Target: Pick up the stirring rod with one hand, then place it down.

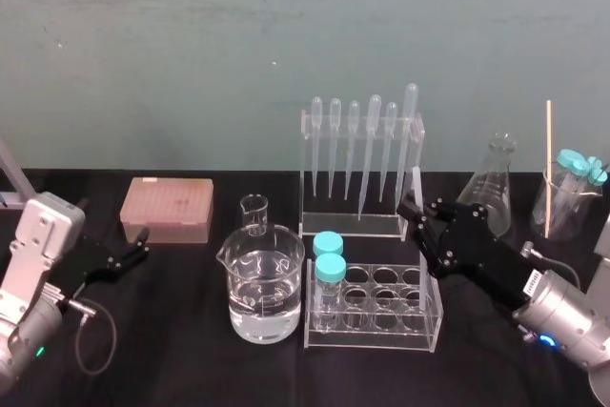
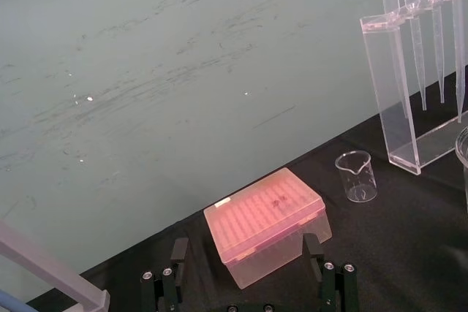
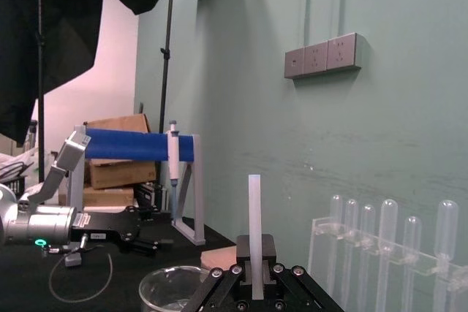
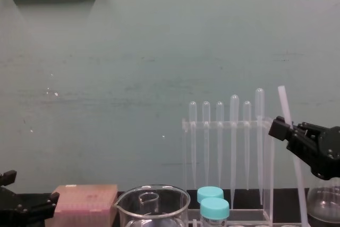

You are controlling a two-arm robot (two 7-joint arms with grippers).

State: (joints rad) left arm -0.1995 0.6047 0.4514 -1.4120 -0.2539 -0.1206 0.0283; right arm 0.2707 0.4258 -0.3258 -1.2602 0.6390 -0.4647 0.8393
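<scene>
The stirring rod (image 4: 287, 115) is a thin translucent-white stick, held nearly upright with a slight tilt. My right gripper (image 4: 279, 128) is shut on it, just right of the pipette rack (image 4: 228, 126). In the right wrist view the stirring rod (image 3: 254, 217) rises straight up from between the black fingers (image 3: 219, 286). From the head, the right gripper (image 1: 416, 209) hovers over the back right corner of the tube rack (image 1: 381, 316), with the stirring rod (image 1: 417, 183) passing through it. Its lower end is hidden. My left gripper (image 1: 133, 254) rests open at the far left.
A water-filled beaker (image 1: 265, 293) and a small empty beaker (image 1: 254, 213) stand left of the tube rack. A pink tip box (image 1: 167, 209) sits at the back left. At the back right are a conical flask (image 1: 494, 193) and a beaker (image 1: 567, 202) holding capped tubes and a thin tan stick.
</scene>
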